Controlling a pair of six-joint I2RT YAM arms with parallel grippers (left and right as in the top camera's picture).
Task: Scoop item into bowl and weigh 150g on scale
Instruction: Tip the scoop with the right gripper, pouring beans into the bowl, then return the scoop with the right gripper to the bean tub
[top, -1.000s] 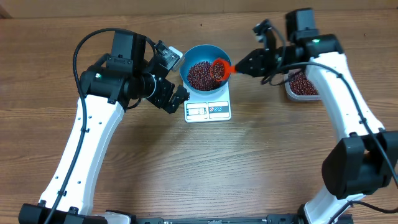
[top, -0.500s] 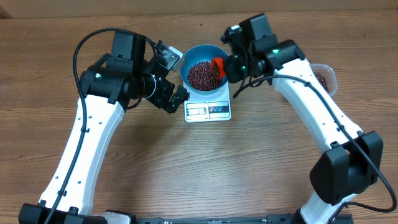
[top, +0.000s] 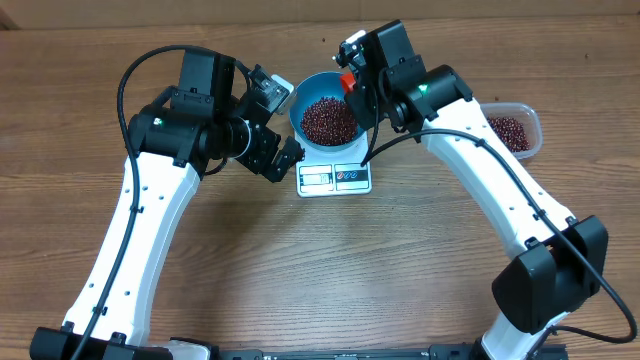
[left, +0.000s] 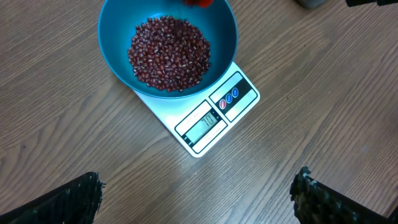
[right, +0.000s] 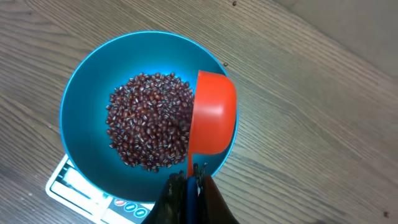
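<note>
On wooden desk (top: 400, 250): emptying red scoop (right: 212, 112) onto beans (right: 149, 121) in blue bowl (right: 81, 106) on scale (left: 239, 99), right gripper (right: 189, 186) clamping its handle, left gripper (left: 196, 193) gaping empty; next, probably checking display (left: 205, 121).

From overhead, the right arm is covering most of the red scoop (top: 346, 82) and the right rim of the bowl (top: 298, 98). In the left wrist view the top edge is cutting off the bowl's far rim, the digits on the scale (left: 219, 116) are blurring past sure reading, and the left gripper (left: 196, 199) is showing only fingertips (left: 74, 200) at the bottom corners. In the right wrist view the bowl is hiding most of the scale, and the lower edge is cutting off the right gripper (right: 188, 186).
</note>
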